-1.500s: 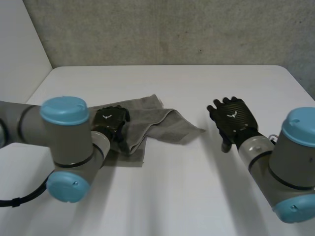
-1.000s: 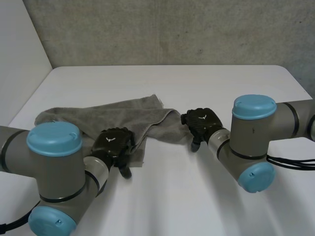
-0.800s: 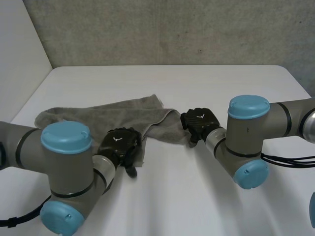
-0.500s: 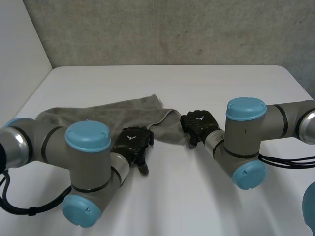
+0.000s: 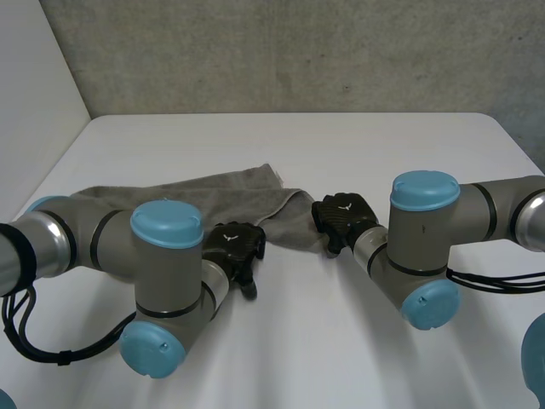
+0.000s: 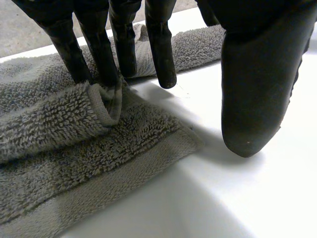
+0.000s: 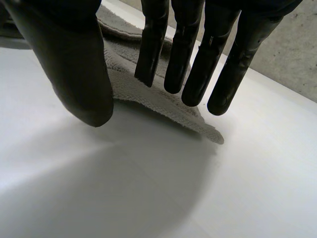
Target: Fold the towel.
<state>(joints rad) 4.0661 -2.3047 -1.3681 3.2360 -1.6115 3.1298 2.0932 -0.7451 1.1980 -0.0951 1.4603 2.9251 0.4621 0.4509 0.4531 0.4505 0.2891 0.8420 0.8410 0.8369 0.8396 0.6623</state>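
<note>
Towel (image 5: pixel 213 196) (rumpled, grey) at left hand (image 5: pixel 236 244)

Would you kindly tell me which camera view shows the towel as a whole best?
The head view: the towel spreads across the table, partly behind the left arm. The left wrist view gives a folded edge at the left robot hand's fingertips; the right wrist view gives one corner below the right robot hand.

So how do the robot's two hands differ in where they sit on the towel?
The left hand is at the towel's thick, doubled-over near edge; the right hand is at its thin pointed corner. The left hand's fingers reach the fold; the right hand's fingers point down at the corner. Both are open, thumbs over bare table.
</note>
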